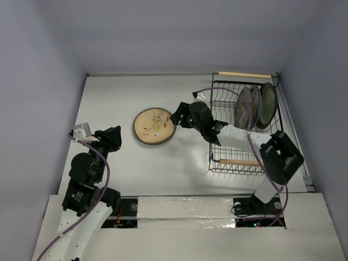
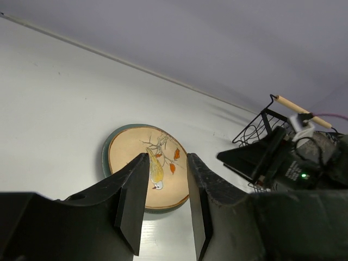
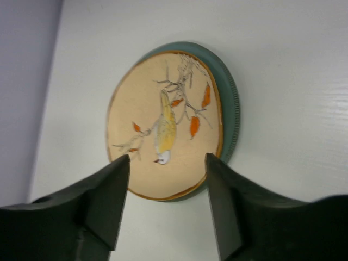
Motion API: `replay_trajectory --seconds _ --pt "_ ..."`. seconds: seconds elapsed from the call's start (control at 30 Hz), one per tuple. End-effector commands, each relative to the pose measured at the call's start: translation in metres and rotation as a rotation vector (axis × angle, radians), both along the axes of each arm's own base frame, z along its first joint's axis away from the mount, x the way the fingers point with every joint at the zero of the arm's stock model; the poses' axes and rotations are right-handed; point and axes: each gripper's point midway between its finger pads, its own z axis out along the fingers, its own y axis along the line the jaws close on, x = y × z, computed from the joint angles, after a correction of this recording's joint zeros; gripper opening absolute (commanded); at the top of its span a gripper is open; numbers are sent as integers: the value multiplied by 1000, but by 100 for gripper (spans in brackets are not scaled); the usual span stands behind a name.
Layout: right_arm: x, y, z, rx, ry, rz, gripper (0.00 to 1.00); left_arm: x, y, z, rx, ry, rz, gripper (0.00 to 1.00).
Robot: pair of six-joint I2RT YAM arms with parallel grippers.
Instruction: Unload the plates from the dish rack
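The round tan plate (image 1: 154,126) with a teal rim and a drawing of a yellow bird on a branch with orange leaves lies flat, face up, on the white table (image 1: 109,98). It is left of the table's middle and outside the rack. In the right wrist view the plate (image 3: 168,125) fills the middle, and the teal rim shows along its right side.

At the plate's 2 o'clock edge in the overhead view is the right gripper (image 1: 176,116). Its black jaws stand apart with nothing between them. Whether they touch the rim cannot be told.

Farther out at 3 o'clock is the rectangular black wire dish rack (image 1: 223,100). It has one light wooden rod handle (image 1: 244,75) at its far end and another (image 1: 239,162) at its near end. Several grey and dark plates (image 1: 255,106) stand on edge, close together, in the rack's far right part. Their exact number cannot be told.

At the tan plate's 8 o'clock, well apart from it, the left gripper (image 1: 115,133) points toward it. Its jaws are a narrow gap apart and empty. The plate (image 2: 130,152) shows through that gap in the left wrist view.
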Motion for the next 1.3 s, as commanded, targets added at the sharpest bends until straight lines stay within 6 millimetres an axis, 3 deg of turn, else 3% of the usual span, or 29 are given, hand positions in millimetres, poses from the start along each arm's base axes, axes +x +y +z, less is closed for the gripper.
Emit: replay_trajectory --seconds 0.0,0.1,0.17,0.27,0.33,0.4,0.5,0.53,0.63,0.73,1.03,1.27 --pt "-3 -18 39 -117 -120 26 58 1 1 14 -17 -39 3 31" --pt "-5 -50 79 -234 -208 -26 0 1 0 15 -17 -39 3 31" --pt "-3 -94 108 -303 -254 -149 0 1 1 16 -17 -44 3 31" --pt "-7 -146 125 -365 -261 -272 0 0 1 16 -20 -48 3 31" --pt "-10 -193 143 -404 -271 -405 0 0 1 17 -19 -50 3 31" --pt "-15 -234 139 -483 -225 -487 0 0 1 17 -19 -50 3 31" --pt "-20 -265 126 -579 -157 -533 3 -1 1 18 -23 -55 3 31" --pt "-20 -279 123 -607 -139 -572 14 -1 1 18 -21 -56 3 31" --pt "-19 -304 110 -655 -80 -617 38 -1 1 19 -24 -60 3 31" --pt "-17 -315 103 -681 -52 -629 46 -2 1 19 -24 -60 3 31" --pt "-3 -333 75 -726 34 -661 45 -1 1 18 -21 -56 3 32" --pt "21 -345 63 -745 67 -675 42 0 1 17 -19 -53 3 32"
